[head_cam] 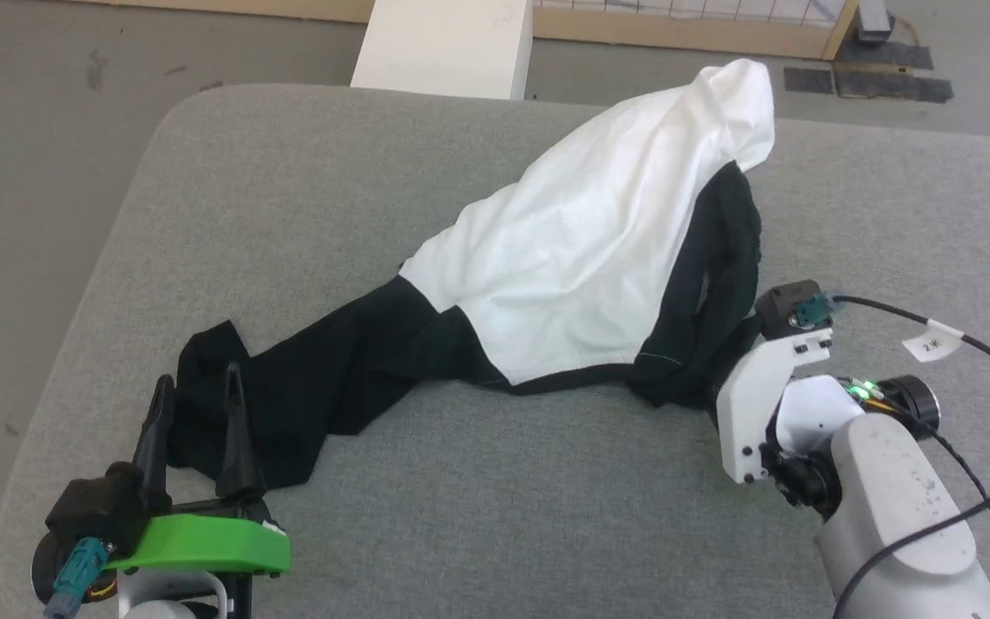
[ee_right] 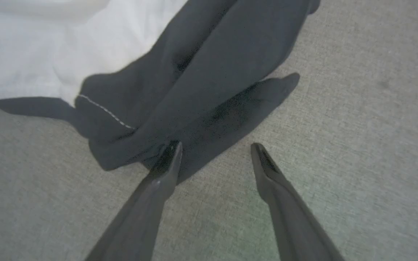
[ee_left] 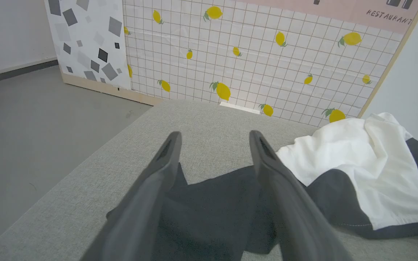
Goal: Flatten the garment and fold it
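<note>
The garment [head_cam: 581,249] lies crumpled on the grey cushioned surface [head_cam: 495,499], its white body heaped toward the back right. One black sleeve [head_cam: 314,378] stretches to the front left; the other is bunched at the right [head_cam: 718,284]. My left gripper [head_cam: 194,383] stands open over the end of the left sleeve [ee_left: 212,214], holding nothing. My right gripper [ee_right: 216,146] is open just above the bunched black sleeve end [ee_right: 209,94]. Its left fingertip [ee_right: 171,154] is at the fabric's edge, with nothing between the fingers. In the head view its white wrist [head_cam: 761,404] hides the fingers.
The grey surface's rounded left corner [head_cam: 160,129] drops to the floor. A white block [head_cam: 448,43] stands behind the surface. A lemon-patterned panel [ee_left: 252,54] lines the back. A black cable [head_cam: 976,361] with a white tag loops beside my right wrist.
</note>
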Motion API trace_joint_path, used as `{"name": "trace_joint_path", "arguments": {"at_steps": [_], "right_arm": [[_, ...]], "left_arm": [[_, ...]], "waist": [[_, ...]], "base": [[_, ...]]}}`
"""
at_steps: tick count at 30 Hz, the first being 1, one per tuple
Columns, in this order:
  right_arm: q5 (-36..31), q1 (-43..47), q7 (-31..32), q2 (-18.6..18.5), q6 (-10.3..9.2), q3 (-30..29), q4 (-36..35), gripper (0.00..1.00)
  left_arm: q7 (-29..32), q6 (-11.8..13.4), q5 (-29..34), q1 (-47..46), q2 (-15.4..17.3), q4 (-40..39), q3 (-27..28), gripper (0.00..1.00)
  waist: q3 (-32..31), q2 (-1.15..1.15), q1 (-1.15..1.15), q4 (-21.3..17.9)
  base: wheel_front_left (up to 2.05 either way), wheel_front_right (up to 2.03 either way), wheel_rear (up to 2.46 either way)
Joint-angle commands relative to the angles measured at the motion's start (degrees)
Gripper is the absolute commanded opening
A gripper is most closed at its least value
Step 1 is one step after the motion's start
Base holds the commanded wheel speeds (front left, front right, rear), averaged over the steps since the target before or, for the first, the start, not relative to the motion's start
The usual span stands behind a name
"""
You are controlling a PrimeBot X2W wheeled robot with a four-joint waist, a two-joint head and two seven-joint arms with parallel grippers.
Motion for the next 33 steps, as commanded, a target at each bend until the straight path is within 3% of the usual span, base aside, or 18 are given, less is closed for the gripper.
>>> {"name": "trace_joint_path", "arguments": {"at_steps": [1, 6, 7, 8, 9, 16, 20, 22, 25, 29, 33], "right_arm": [[-0.50, -1.20, 0.07, -0.04, -0.08, 0.71, 0.82, 1.00], [-2.45, -2.64, -0.19, -0.04, -0.08, 3.26, 4.06, 1.00], [-2.32, -2.89, -0.05, -0.04, -0.08, 3.65, 4.78, 0.69], [-2.05, -3.11, -0.24, -0.04, -0.08, 4.03, 5.10, 0.20], [-1.57, -3.31, -0.66, -0.04, -0.08, 4.45, 5.32, 0.00], [0.01, -3.31, -2.34, -0.11, -0.08, 2.00, 3.16, 0.00], [0.80, -1.51, -1.24, -4.31, -0.08, -3.47, -0.43, 0.00], [0.99, 0.36, 1.11, -10.12, -0.08, -9.41, -2.93, 0.00], [-0.39, 1.66, 3.45, -15.24, -0.08, -16.66, -4.14, 0.00], [-5.00, 2.92, 6.76, -18.57, -0.08, -28.49, -5.64, 0.00], [-8.23, 1.92, 6.26, -19.31, -0.08, -37.76, -6.07, 0.00]], "left_arm": [[-0.28, 0.02, -0.02, -0.21, -0.22, -0.13, 0.03, 1.00], [-0.28, 0.05, -0.22, -0.59, -0.30, -0.05, -0.09, 1.00], [-0.28, 0.06, -0.22, -0.71, -0.33, -0.04, -0.14, 1.00], [-0.28, 0.08, -0.23, -0.81, -0.35, -0.03, -0.17, 1.00], [-0.28, 0.14, -0.22, -0.90, -0.38, 0.00, -0.19, 1.00], [-0.28, 0.42, -0.16, -0.80, -0.32, 0.20, -0.28, 1.00], [-0.17, 0.75, -0.17, -0.29, -0.08, -0.12, -0.18, 1.00], [0.08, 0.99, -0.15, 0.20, 0.24, -0.61, -0.08, 1.00], [0.42, 1.03, -0.11, 0.32, 0.57, -1.24, -0.18, 1.00], [0.94, 1.01, -0.02, -0.27, 0.82, -2.06, -0.70, 1.00], [1.25, 0.85, -0.02, -0.88, 0.98, -2.51, -1.27, 1.00]], "waist": [[0.80, 0.00, 0.00, 0.34], [1.88, 0.00, 0.00, 0.38], [2.09, 0.00, 0.00, 0.34], [2.20, 0.00, 0.00, 0.28], [2.25, 0.00, 0.00, 0.17], [1.55, 0.00, 0.00, -1.39], [0.52, 0.00, 0.00, -2.66], [0.21, 0.00, 0.00, -3.67], [0.46, 0.00, 0.00, -4.47], [1.41, 0.00, 0.00, -4.75], [2.52, 0.00, 0.00, -4.48]], "base": [[0.00, 0.00, 0.00], [0.00, 0.00, 0.00], [0.00, 0.00, 0.00], [0.00, 0.00, 0.00], [0.00, 0.00, 0.00], [0.00, 0.00, 0.00], [0.00, 0.00, 0.00], [0.00, 0.00, 0.00], [0.00, 0.00, 0.00], [0.00, 0.00, 0.00], [0.00, 0.00, 0.00]]}}
